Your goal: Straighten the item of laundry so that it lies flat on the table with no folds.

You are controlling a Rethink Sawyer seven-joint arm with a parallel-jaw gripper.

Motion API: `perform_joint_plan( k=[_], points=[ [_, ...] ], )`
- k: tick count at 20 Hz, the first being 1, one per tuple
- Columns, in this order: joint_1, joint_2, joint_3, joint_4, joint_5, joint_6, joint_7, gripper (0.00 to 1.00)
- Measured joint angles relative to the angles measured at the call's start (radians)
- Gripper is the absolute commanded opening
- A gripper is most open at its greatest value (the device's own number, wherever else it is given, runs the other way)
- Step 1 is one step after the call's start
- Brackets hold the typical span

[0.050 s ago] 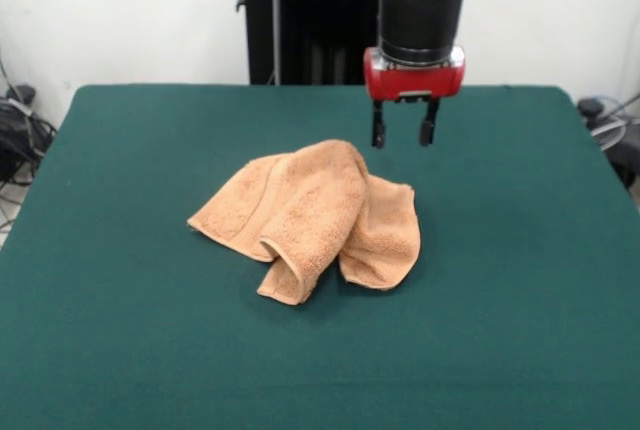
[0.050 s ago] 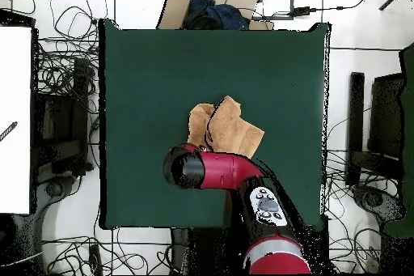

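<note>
The item of laundry (image 1: pixel 310 215) is a peach-orange terry towel, crumpled and folded over itself in thick rolls near the middle of the dark green table (image 1: pixel 120 330). From overhead the towel (image 2: pixel 230 127) shows just beyond the arm, its near part covered by the arm. My gripper (image 1: pixel 402 134) hangs open above the table, just behind and to the right of the towel's top fold, with nothing between its fingers. It is clear of the cloth. In the overhead view the arm's red and black wrist (image 2: pixel 187 167) hides the gripper.
Cables and dark equipment (image 2: pixel 61 119) lie on the floor beside the table. A cardboard box with dark cloth (image 2: pixel 212 7) sits past the table's edge in the overhead view. A black stand (image 1: pixel 300 15) rises behind the table.
</note>
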Motion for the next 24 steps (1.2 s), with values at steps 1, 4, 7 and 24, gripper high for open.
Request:
perform_joint_plan(
  k=[1, 4, 7, 24],
  points=[
    [0.0, 0.002, 0.0, -0.001, 0.0, 0.0, 0.0, 1.0],
    [0.0, 0.018, 0.0, -0.014, 0.0, 0.0, 0.0, 1.0],
    [0.0, 0.06, 0.0, -0.046, 0.0, 0.0, 0.0, 1.0],
    [-0.001, 0.178, 0.0, -0.084, 0.0, -0.02, 0.0, 1.0]
  ],
)
